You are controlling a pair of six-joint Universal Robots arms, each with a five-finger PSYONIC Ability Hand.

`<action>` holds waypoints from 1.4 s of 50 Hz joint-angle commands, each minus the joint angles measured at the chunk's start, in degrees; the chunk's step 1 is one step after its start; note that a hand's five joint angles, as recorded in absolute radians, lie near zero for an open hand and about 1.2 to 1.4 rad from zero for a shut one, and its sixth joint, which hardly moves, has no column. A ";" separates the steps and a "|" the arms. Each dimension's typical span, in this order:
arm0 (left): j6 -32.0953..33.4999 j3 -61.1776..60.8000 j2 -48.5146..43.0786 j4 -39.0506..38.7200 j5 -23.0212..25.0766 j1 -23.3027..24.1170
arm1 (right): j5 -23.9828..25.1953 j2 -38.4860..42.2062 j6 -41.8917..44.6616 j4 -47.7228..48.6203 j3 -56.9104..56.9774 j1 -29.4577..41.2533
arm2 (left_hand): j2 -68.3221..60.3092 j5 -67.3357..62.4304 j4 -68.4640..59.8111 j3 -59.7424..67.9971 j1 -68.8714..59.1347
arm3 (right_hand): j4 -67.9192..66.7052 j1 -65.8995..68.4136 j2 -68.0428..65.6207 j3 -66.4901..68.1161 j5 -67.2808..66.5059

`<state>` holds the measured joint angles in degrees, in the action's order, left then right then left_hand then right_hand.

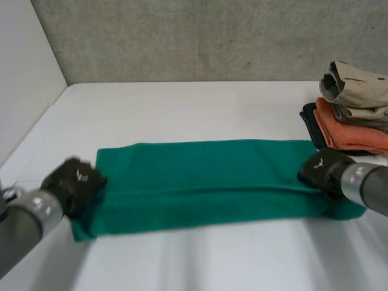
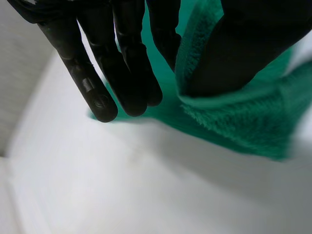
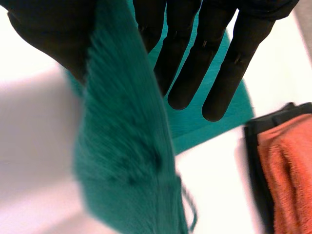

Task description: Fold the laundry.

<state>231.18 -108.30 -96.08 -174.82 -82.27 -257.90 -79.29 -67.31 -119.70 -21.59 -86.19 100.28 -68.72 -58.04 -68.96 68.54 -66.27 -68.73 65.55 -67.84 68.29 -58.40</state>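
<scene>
A green towel lies lengthwise across the white table, with one long edge folded over. My left hand is at the towel's left end. In the left wrist view the cloth is pinched between the thumb and the straight fingers, and its edge is lifted off the table. My right hand is at the right end. There the towel hangs between the thumb and the fingers in the same pinch.
A stack of folded laundry stands at the table's far right, with a beige garment on top, then orange and dark cloths. The orange cloth lies close beside my right hand. A wall runs along the table's left side.
</scene>
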 commanded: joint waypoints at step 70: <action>-15.33 40.09 -35.58 -11.24 -0.61 1.97 | -3.51 10.88 -24.35 28.10 3.22 2.73 | -4.52 -5.19 -4.27 4.70 -6.96 | 58.73 -55.55 57.84 -58.29 58.40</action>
<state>210.92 -72.14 -126.11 -184.91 -82.39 -253.24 -82.91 -56.46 -144.12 6.27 -82.01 103.09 -39.38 -29.23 -39.40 39.20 -42.47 -12.32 12.82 -12.08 12.05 -2.80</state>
